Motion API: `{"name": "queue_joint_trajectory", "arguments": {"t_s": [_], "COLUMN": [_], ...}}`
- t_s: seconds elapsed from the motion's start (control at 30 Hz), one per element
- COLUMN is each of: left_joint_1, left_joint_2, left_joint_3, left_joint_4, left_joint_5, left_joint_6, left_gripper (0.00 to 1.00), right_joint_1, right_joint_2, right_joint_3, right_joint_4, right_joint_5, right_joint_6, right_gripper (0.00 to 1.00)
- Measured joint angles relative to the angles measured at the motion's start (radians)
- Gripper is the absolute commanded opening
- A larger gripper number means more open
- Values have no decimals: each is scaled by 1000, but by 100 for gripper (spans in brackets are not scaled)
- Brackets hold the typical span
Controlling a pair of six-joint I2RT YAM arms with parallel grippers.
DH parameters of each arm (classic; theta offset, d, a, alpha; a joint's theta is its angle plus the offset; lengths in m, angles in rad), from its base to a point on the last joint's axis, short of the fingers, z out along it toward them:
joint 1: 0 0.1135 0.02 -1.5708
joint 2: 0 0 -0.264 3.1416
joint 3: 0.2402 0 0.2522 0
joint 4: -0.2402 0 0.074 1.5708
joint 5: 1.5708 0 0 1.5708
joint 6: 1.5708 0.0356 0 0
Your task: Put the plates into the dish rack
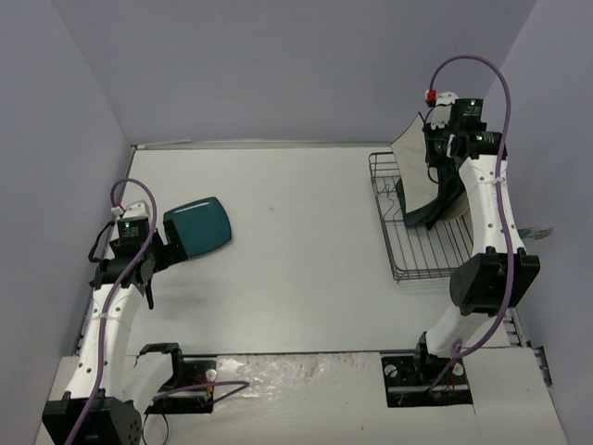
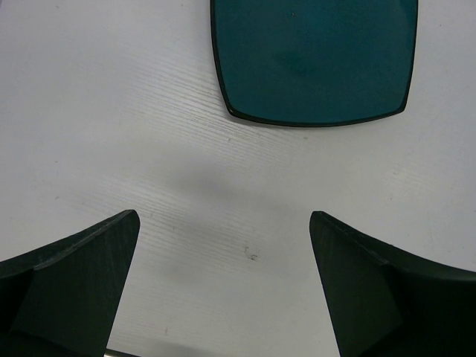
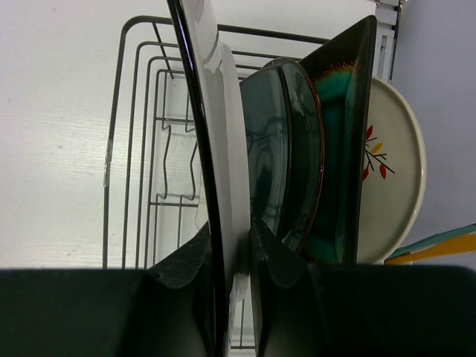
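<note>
My right gripper (image 1: 435,159) is shut on the edge of the white square plate (image 1: 414,165), which has a dark rim, and holds it upright over the black wire dish rack (image 1: 408,264). In the right wrist view the fingers (image 3: 186,260) clamp this plate (image 3: 223,126) above the rack (image 3: 126,111). Beside it stand a dark round plate (image 3: 294,149), the black square plate with a teal centre (image 3: 343,126) and the cream plate with a branch motif (image 3: 398,163). A teal rounded plate (image 1: 197,225) lies flat on the table. My left gripper (image 1: 159,264) is open and empty, just short of it (image 2: 316,59).
The rack sits at the table's right side, close to the right wall. The rack's slots left of the held plate (image 3: 171,171) hold nothing. Teal and yellow items (image 3: 446,245) poke out past the cream plate. Purple cables loop over both arms.
</note>
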State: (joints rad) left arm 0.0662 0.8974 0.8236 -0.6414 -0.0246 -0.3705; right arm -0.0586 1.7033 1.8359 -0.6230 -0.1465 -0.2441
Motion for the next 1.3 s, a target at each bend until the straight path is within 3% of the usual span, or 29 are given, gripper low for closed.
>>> {"name": "queue_joint_trajectory", "arguments": {"t_s": [0.8,0.87,0.93,1.3], "left_joint_1": [-2,-2,-2,-2], "left_joint_2": [25,28,31,36], "left_joint_3": [-4,-4,-4,-4], "left_joint_4": [25,25,25,25], "left_joint_5": [-24,-25,-25,-26], "left_joint_6": [4,4,4,4], "left_gripper": [97,97,97,97], "right_joint_1": [-6,-6,-5,1], "right_joint_2": [121,124,128,165], "right_joint_3": [-47,-47,-47,-36], "right_joint_4": [23,27,32,73], "right_joint_5": [12,16,20,60], "right_joint_6": [25,33,39,69], "right_gripper": [0,2,12,27]}}
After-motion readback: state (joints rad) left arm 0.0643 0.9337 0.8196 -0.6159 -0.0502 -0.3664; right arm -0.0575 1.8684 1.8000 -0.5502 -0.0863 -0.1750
